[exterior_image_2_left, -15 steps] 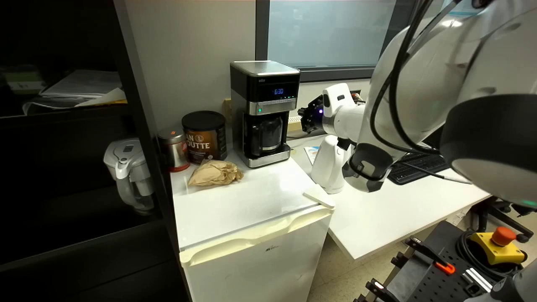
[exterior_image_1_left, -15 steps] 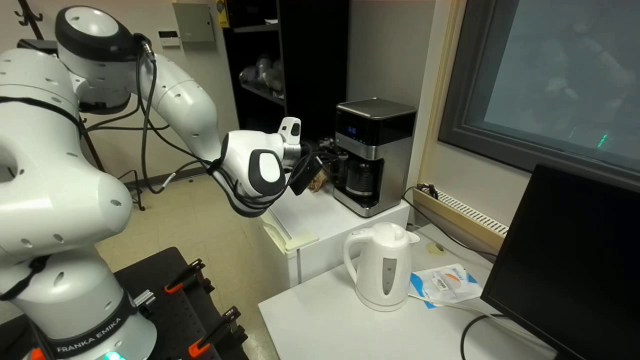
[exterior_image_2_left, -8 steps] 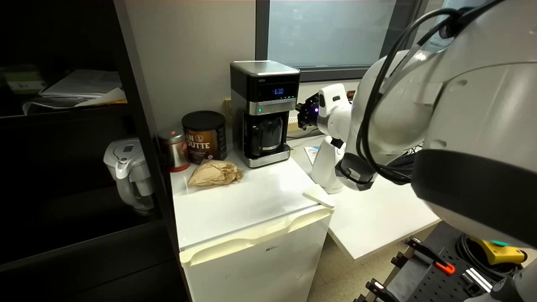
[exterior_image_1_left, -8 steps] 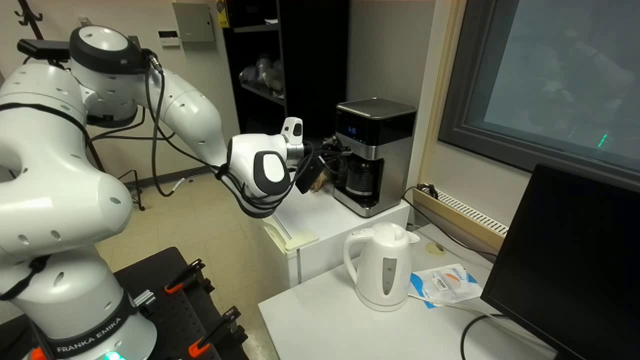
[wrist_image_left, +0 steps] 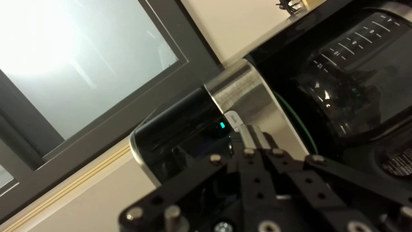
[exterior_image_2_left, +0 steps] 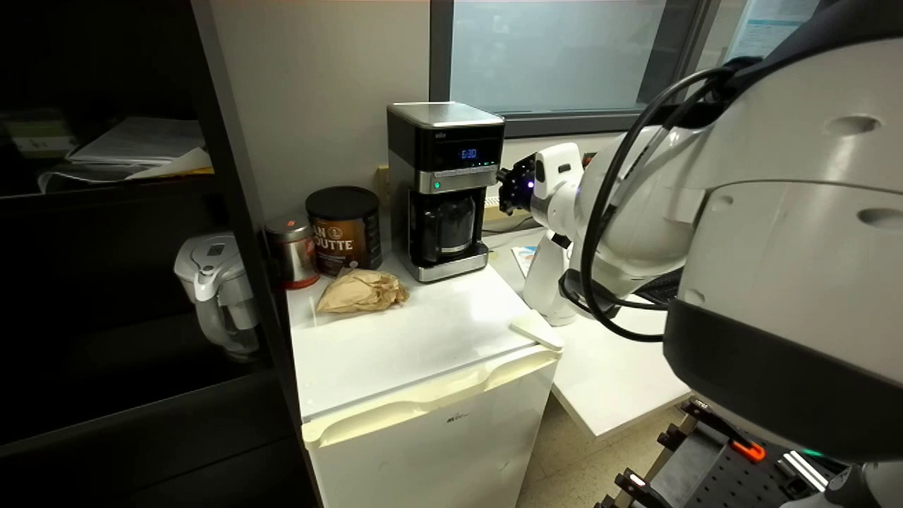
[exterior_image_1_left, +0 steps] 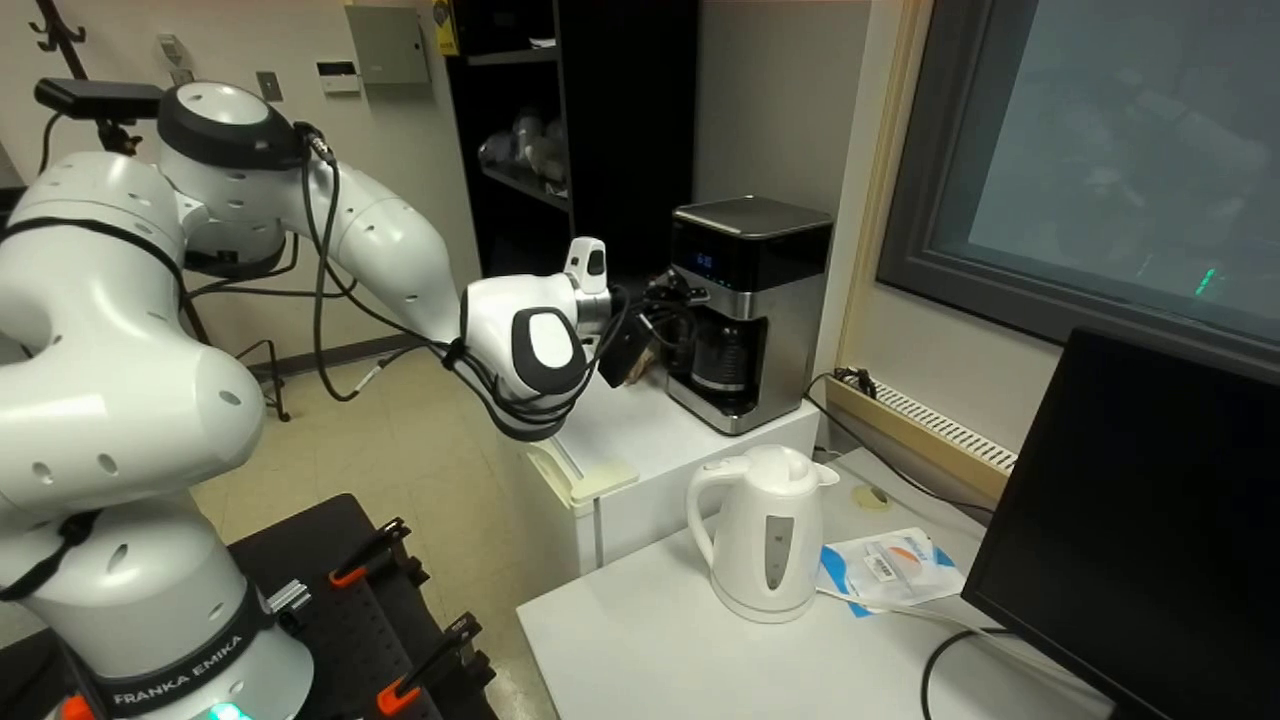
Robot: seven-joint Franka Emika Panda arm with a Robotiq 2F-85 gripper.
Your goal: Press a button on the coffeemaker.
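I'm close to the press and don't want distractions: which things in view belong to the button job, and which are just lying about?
For the job:
coffeemaker
the buttons on its front
gripper

Just about:
kettle
packet beside it
monitor
paper bag
tub
tin
jug on the shelf

Coffeemaker in brushed metal and glossy plastic
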